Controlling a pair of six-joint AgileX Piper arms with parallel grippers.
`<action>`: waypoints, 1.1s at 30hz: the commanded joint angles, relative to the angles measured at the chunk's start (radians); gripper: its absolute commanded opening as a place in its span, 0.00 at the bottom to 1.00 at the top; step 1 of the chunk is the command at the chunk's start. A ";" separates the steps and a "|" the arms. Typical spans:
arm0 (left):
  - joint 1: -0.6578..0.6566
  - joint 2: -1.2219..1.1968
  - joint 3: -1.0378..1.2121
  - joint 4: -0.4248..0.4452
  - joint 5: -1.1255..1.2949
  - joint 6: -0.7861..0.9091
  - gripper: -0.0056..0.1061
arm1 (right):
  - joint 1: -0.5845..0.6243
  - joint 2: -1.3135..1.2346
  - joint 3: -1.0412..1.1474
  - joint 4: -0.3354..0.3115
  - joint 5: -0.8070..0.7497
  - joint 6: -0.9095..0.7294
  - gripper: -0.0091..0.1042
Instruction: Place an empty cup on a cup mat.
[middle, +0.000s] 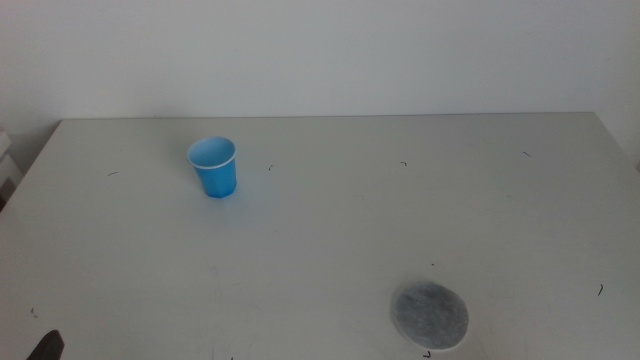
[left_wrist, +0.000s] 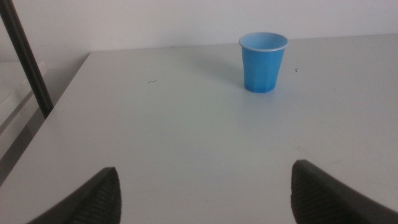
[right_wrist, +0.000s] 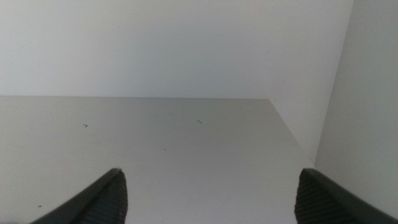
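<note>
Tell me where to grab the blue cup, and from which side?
Grip the cup across its side wall, mid-height, probably with the open left gripper coming in level from the near side. It stands upright, mouth up, well clear of the grey round pad on the table, and it tapers downward, so a side pinch should suit it.

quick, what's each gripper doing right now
Left gripper: open, holding nothing, back from the cup.
Right gripper: open, holding nothing, waiting over bare table.
</note>
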 joint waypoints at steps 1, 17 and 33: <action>-0.004 0.030 -0.040 -0.005 -0.073 -0.041 0.99 | 0.002 -0.019 -0.012 -0.009 -0.077 -0.008 0.91; -0.005 0.805 -0.801 -0.017 0.189 -0.063 0.99 | 0.002 -0.019 -0.012 -0.009 -0.077 -0.008 0.91; -0.005 1.408 -1.605 -0.021 0.624 0.004 0.99 | 0.002 -0.019 -0.012 -0.009 -0.077 -0.008 0.91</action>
